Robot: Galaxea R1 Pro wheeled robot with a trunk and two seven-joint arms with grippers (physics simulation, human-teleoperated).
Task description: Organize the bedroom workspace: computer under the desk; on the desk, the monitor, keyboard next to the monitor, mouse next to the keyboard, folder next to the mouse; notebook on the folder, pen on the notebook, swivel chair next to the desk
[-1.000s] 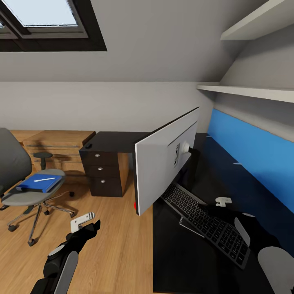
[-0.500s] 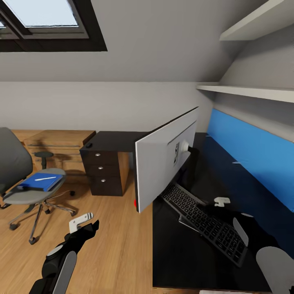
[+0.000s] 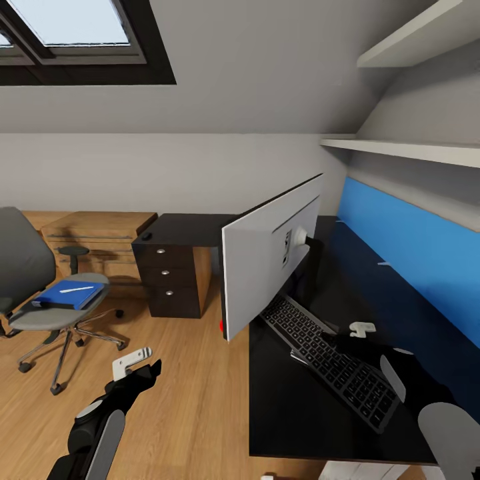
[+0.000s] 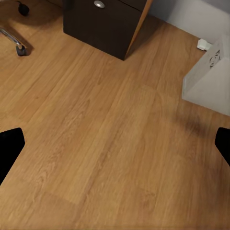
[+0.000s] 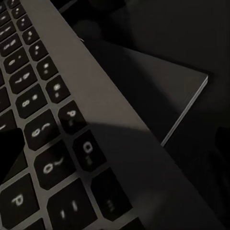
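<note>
Pale grey sloped walls rise above a light wood plank floor. A dark-framed skylight sits high above a low oak dresser, and two white shelves hang well apart from it.

around the desk
we see the monitor on the desk with the keyboard on it just right of the monitor; left of the desk stands the swivel chair, the folder on its seat, the pen on top.
</note>
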